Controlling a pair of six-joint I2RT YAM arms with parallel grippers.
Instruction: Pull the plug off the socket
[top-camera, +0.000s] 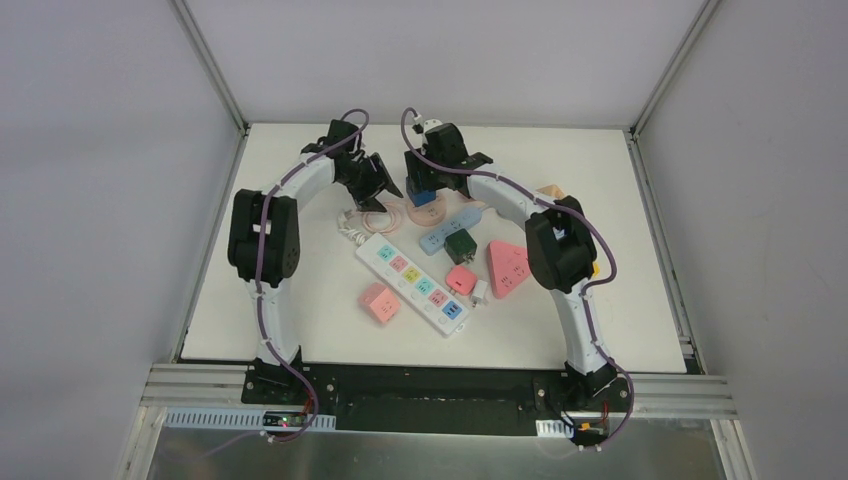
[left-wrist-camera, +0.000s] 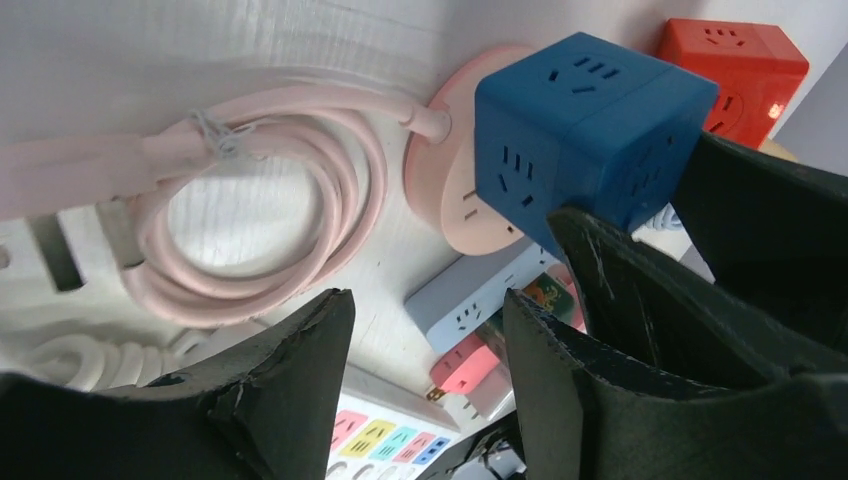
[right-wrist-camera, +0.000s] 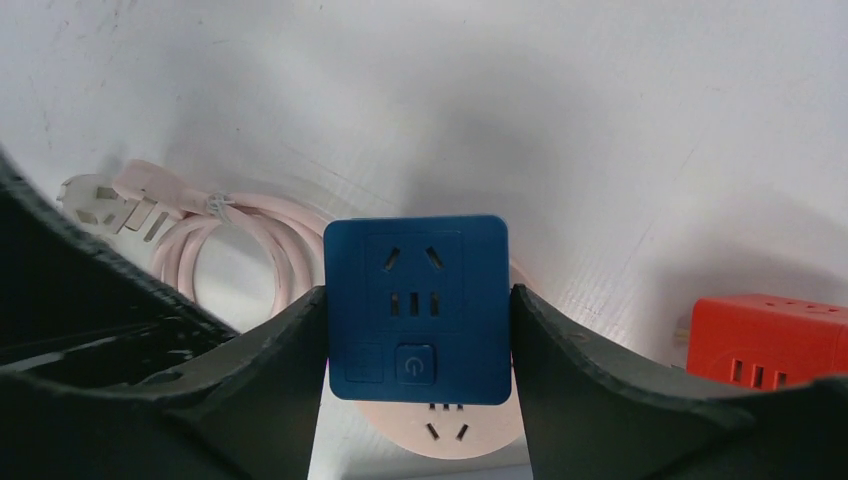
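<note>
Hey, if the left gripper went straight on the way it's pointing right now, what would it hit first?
Most likely bare table, in the gap between the coiled pink cable and the round pink socket. Depth is unclear; the left gripper could graze either.

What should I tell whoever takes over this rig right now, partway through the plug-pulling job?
The right gripper has its fingers closed against both sides of the blue cube plug.
The left gripper is open and holds nothing, near the pink cable coil.
The cube sits on the pink round socket, towards the far side of the table.
Done: grip taken on the cube.
Left: pull it off the socket, probably with the left arm steadying the socket. No separation is visible yet.
</note>
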